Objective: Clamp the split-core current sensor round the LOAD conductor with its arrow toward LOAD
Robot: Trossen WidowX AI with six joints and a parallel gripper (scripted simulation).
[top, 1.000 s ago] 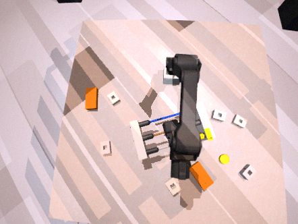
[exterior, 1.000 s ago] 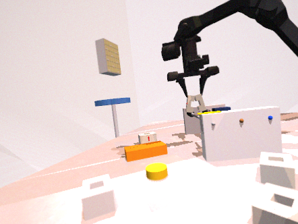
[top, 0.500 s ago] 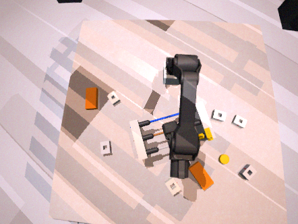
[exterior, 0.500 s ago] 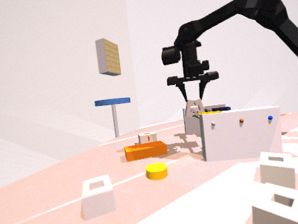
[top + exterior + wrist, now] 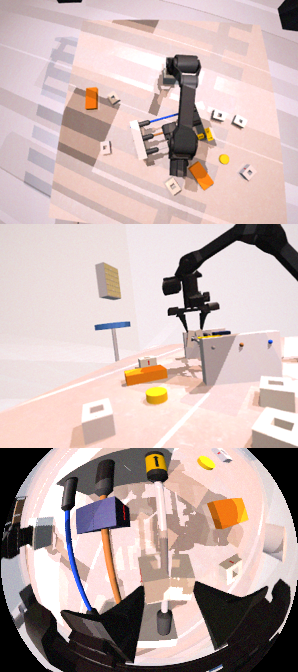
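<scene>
The pale sensor [image 5: 191, 337] [image 5: 175, 577] is between the fingertips of my gripper [image 5: 194, 330] [image 5: 169, 587], which is shut on it. It sits at the white conductor [image 5: 159, 503], which runs into its middle and shows again beyond it; whether its jaws are fully closed cannot be told. A red mark shows at the sensor's left edge in the wrist view, but its arrow direction is unreadable. The conductor's far sleeve has a yellow band [image 5: 156, 461] [image 5: 200, 136] with a black arrow. A yellow marker plate [image 5: 209, 134] lies beside it.
A dark blue block [image 5: 95, 516] is on the orange conductor [image 5: 108, 553]; the blue conductor [image 5: 73, 558] [image 5: 163, 118] runs beyond. A white end board [image 5: 138, 142] bears the sleeves. Orange blocks [image 5: 201, 175] [image 5: 92, 98], a yellow disc [image 5: 224, 159] and several pale square blocks stand around.
</scene>
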